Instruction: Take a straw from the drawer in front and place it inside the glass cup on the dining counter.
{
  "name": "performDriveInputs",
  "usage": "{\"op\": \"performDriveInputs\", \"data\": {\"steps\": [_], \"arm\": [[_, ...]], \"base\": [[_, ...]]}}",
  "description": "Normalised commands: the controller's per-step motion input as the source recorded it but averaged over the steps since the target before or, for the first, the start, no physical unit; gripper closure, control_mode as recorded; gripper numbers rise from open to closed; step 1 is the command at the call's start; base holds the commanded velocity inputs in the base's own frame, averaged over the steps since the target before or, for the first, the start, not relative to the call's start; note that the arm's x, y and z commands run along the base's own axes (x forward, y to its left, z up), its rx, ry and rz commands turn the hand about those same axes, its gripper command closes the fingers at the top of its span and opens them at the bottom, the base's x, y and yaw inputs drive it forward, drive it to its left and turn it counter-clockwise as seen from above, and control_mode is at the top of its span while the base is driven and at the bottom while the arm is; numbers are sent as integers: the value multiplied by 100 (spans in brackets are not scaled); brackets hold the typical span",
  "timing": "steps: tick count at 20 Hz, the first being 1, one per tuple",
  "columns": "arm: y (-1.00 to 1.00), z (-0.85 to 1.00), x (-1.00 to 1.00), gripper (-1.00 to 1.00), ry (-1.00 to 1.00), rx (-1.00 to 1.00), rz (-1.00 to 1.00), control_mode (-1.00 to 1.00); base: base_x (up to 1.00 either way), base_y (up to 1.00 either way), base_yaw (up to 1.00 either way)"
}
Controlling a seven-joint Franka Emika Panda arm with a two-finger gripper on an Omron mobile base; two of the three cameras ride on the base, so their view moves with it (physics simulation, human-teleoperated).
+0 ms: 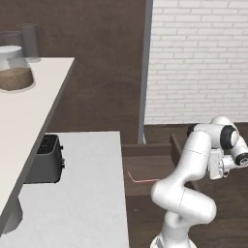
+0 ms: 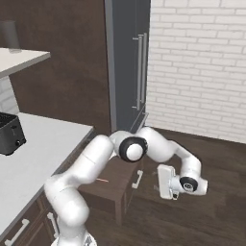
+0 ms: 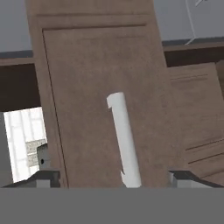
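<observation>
The dark brown drawer (image 1: 145, 167) stands pulled out from under the lower white worktop. On its floor lies the thin pink-red straw (image 1: 141, 179), which shows as a short pink line (image 2: 102, 180) in the right base view. My gripper (image 2: 156, 183) hangs out in front of the drawer front (image 3: 100, 100), level with its white bar handle (image 3: 124, 140). The gripper (image 3: 114, 177) is open, its fingertips (image 3: 46, 176) wide apart on either side of the handle and holding nothing. The glass cup is out of view.
A black toaster (image 1: 46, 160) sits on the lower worktop (image 1: 82, 193). A higher white shelf (image 1: 29, 111) carries a jar of brown grains (image 1: 14, 70) and tall grey tumblers (image 1: 29, 41). A grey fridge (image 2: 127, 62) and a white brick wall (image 2: 197, 62) stand behind.
</observation>
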Motion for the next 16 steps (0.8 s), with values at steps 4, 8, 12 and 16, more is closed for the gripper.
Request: {"op": "performDriveInputs", "data": {"steps": [4, 8, 12, 16], "arm": [[-29, 99, -36, -100, -15, -8, -5, -100], [8, 100, -11, -100, -18, -17, 0, -100], [49, 100, -12, -100, -16, -44, 0, -100], [82, 100, -4, -100, -20, -62, 0, -100]], "base": [[0, 0, 0], [0, 0, 0], [0, 0, 0], [0, 0, 0]]}}
